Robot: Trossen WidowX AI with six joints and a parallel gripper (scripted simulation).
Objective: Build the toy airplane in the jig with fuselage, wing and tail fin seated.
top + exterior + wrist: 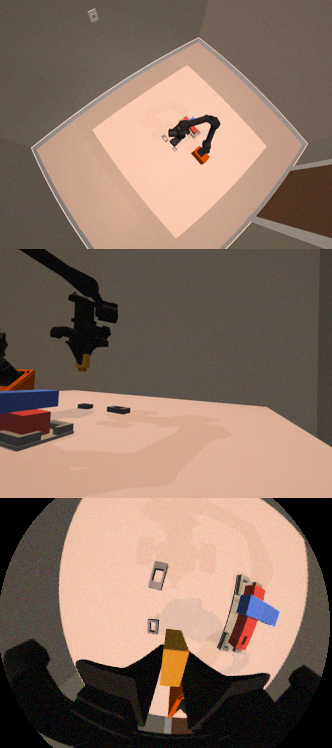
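Observation:
The red fuselage (193, 130) (24, 422) (241, 633) lies in the grey cradle jig (64, 429) (232, 618) and looks flat. The blue wing (192, 118) (32, 402) (264, 611) sits crosswise on top of it. The dark socket slot near the tail end shows empty in the wrist view. My gripper (82, 359) (171, 648) is shut on the yellow-orange tail fin (86, 361) (173, 669), held upright with its narrow tab downward. It hangs high above the table, to one side of the jig. In the top view the fin is hidden by the arm.
A larger rectangular holder frame (162, 135) (114, 409) (160, 564) and a smaller one (85, 406) (153, 620) stand on the table, both empty, off to the side of the jig. The orange arm base (204, 158) (28, 382) stands beyond the jig in the exterior view.

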